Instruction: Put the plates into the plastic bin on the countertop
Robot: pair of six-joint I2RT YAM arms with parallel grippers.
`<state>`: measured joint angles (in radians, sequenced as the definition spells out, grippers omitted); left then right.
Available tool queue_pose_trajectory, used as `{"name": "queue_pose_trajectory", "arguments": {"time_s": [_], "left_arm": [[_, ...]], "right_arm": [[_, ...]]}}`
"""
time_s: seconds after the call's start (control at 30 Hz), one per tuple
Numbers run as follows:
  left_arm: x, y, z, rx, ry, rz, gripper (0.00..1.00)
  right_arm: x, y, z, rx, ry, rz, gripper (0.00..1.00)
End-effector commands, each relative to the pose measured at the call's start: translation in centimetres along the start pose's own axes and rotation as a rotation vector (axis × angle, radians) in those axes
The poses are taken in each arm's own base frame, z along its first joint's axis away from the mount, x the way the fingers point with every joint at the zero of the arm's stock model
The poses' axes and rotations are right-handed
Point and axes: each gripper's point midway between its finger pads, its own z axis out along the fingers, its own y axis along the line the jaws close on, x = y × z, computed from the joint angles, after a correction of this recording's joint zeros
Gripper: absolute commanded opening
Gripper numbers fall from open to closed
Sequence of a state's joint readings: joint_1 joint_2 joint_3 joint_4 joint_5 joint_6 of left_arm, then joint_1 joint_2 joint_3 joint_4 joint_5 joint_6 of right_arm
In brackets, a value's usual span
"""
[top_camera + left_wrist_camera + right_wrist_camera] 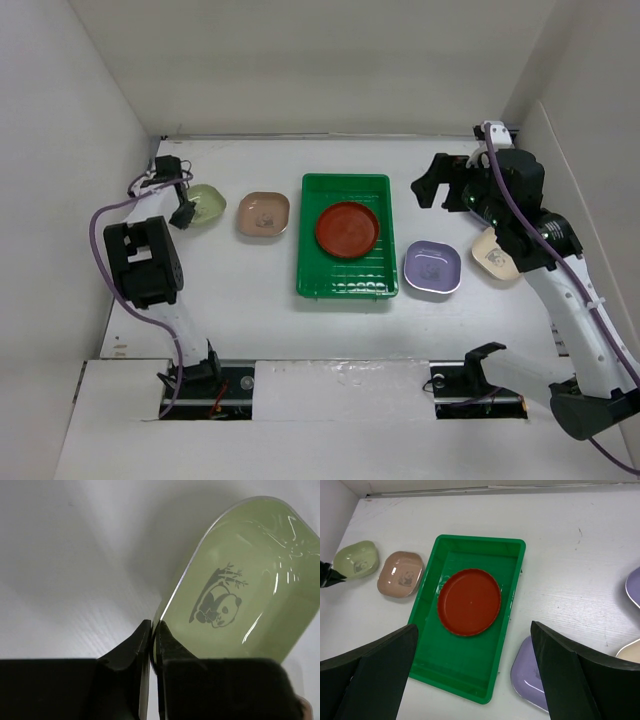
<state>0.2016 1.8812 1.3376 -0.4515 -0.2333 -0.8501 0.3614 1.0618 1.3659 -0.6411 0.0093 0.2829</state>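
My left gripper (185, 213) is shut on the rim of the pale green dish (207, 204) at the left; the wrist view shows its jaws (154, 627) pinching the edge of this panda-marked dish (240, 580), which looks tilted. The green bin (345, 282) stands mid-table with one red-brown plate (347, 229) lying in it. The pink-tan dish (264, 214) lies between the green dish and the bin. The lavender dish (433, 267) and the cream dish (492, 253) lie right of the bin. My right gripper (435, 180) is open and empty, held high above the bin's right side (472, 627).
White walls close in the left, back and right. In the right wrist view the bin (460, 670) holds the red plate (469, 601), and a second lavender edge (635, 587) shows at the far right. My right arm hides part of the cream dish.
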Motion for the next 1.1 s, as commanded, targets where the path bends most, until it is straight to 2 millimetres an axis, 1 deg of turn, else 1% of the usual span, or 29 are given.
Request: {"name": "queue_pose_trajectory", "arguments": {"time_s": [0.0,0.03,0.07,0.13,0.17,0.2,0.23,0.27,0.3,0.33,0.37,0.43,0.47,0.53,0.57,0.6,0.63,0.67,0.77,0.8,0.87,0.93,0.97,1.0,1.07], "left_arm": [[-3.7,1.9,-5.1,-0.088,-0.157,-0.06,0.0],[-5.2,0.9,-7.0,-0.062,-0.213,-0.081,0.0],[-6.5,0.4,-9.7,-0.026,-0.27,-0.097,0.0],[-6.6,-2.2,-13.3,0.058,-0.346,-0.043,0.0],[-7.0,-3.8,-16.1,0.125,-0.383,-0.027,0.0],[-6.3,-5.2,-17.3,0.162,-0.393,0.01,0.0],[-3.8,-7.3,-19.3,0.213,-0.401,0.082,0.0],[-2.8,-8.7,-21.0,0.257,-0.408,0.118,0.0],[-1.1,-9.8,-22.2,0.296,-0.401,0.167,0.0],[2.6,-11.3,-23.6,0.37,-0.35,0.241,0.0],[4.5,-12.4,-24.4,0.428,-0.312,0.268,0.0],[8.3,-13.8,-25.0,0.506,-0.241,0.327,0.0],[11.7,-14.4,-26.1,0.563,-0.191,0.373,0.0],[15.6,-15.2,-26.1,0.596,-0.138,0.399,0.0],[18.7,-15.5,-27.4,0.649,-0.094,0.451,0.0],[20.2,-15.7,-27.8,0.665,-0.077,0.461,0.0],[21.5,-15.7,-27.8,0.667,-0.062,0.475,0.0],[23.5,-15.6,-27.4,0.656,-0.051,0.505,0.0],[25.6,-15.8,-26.0,0.655,-0.011,0.519,0.0],[26.6,-15.8,-25.5,0.661,0.021,0.532,0.0],[27.1,-15.5,-25.1,0.661,0.033,0.537,0.0],[27.9,-15.5,-24.0,0.647,0.046,0.551,0.0],[27.9,-15.5,-24.0,0.646,0.046,0.551,0.0],[28.2,-15.2,-23.3,0.623,0.053,0.555,0.0],[28.6,-15.1,-23.0,0.618,0.063,0.562,0.0]], "right_arm": [[-2.4,0.8,-0.8,-0.026,-0.089,-0.015,1.0],[-2.2,0.6,-0.9,-0.017,-0.091,-0.015,1.0],[-2.2,0.6,-0.9,-0.017,-0.091,-0.015,1.0],[-2.3,0.4,-0.9,-0.008,-0.093,-0.014,1.0],[-2.3,0.4,-0.9,-0.008,-0.093,-0.014,1.0],[-2.1,0.3,-0.9,-0.006,-0.085,-0.015,1.0],[-2.1,0.2,-0.9,0.005,-0.088,-0.014,1.0],[-2.1,0.2,-0.9,0.005,-0.088,-0.014,1.0],[-2.2,0.0,-0.9,0.015,-0.091,-0.014,1.0],[-1.9,-0.1,-0.9,0.018,-0.081,-0.014,1.0],[-2.1,-0.5,-0.9,0.035,-0.086,-0.011,1.0],[-1.9,-0.8,-1.0,0.047,-0.08,-0.011,1.0],[-1.7,-1.1,-1.0,0.058,-0.072,-0.009,1.0],[-2.2,-1.0,-1.5,0.053,-0.089,-0.008,1.0],[-2.0,-1.0,-1.5,0.056,-0.081,-0.008,1.0],[-2.0,-1.0,-1.5,0.056,-0.081,-0.008,1.0],[-2.5,-1.3,-1.7,0.063,-0.092,-0.005,1.0],[-2.6,-1.2,-2.0,0.06,-0.101,-0.004,1.0],[-2.4,-1.2,-2.0,0.062,-0.093,0.004,1.0],[-2.8,-1.1,-2.2,0.06,-0.101,0.005,1.0],[-2.8,-1.1,-2.2,0.06,-0.101,0.005,1.0],[-2.9,-1.1,-2.5,0.057,-0.11,0.005,1.0],[-2.7,-1.1,-2.5,0.06,-0.101,0.005,1.0],[-2.7,-1.1,-2.5,0.06,-0.101,0.005,1.0],[-2.7,-1.1,-2.5,0.06,-0.101,0.005,1.0]]}}
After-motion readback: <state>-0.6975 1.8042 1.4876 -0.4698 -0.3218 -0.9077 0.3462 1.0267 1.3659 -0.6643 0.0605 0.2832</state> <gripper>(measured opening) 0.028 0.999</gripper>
